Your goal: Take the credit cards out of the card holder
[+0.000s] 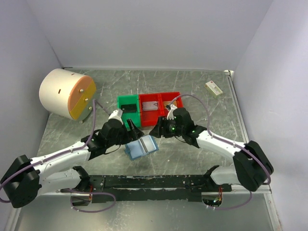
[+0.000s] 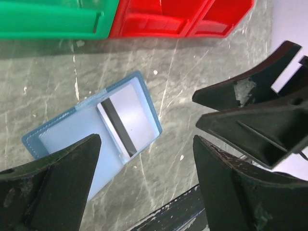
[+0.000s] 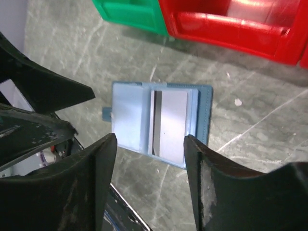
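The blue card holder [image 1: 142, 147] lies open and flat on the grey table between my two grippers. One credit card [image 3: 169, 126], pale grey with a dark stripe, sits in a slot of the card holder [image 3: 127, 120]. The same card [image 2: 124, 119] shows in the card holder [image 2: 67, 137] in the left wrist view. My left gripper [image 2: 147, 161] hovers open above the holder's far left side, with part of the holder between its fingers. My right gripper [image 3: 150, 144] is open too, above the holder's far right corner, holding nothing.
A green bin [image 1: 127, 109] and two red bins [image 1: 169, 97] stand just behind the holder. Something pale and flat lies in the left red bin. A white drum with an orange face [image 1: 65, 92] is at far left, a small cream box [image 1: 213, 88] at far right.
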Controlling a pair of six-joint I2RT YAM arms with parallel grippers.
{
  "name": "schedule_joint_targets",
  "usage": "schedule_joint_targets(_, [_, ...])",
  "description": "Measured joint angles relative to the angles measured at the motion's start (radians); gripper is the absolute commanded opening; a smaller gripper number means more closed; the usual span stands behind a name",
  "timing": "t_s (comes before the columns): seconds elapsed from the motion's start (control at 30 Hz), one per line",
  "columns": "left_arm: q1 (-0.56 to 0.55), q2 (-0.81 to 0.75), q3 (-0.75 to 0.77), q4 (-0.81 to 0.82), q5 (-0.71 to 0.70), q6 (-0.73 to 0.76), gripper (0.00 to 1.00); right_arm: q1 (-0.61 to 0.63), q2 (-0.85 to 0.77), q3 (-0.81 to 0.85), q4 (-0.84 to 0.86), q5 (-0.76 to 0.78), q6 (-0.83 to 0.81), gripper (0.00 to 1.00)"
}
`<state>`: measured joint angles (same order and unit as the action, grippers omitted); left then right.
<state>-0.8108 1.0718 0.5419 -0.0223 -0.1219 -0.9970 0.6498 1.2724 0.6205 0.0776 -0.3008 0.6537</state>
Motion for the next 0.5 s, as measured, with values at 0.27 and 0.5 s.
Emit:
schedule_joint_targets(0.27, [0.002,-0.021,-0.098,0.124,0.072,-0.066,0.71,0.000,0.164,0.001,-0.001,-0.131,0.000,0.30])
schedule_joint_targets(0.5, [0.002,0.063,-0.132,0.219,0.131,-0.102,0.60,0.000,0.272,0.044,-0.005,-0.199,-0.018,0.26])
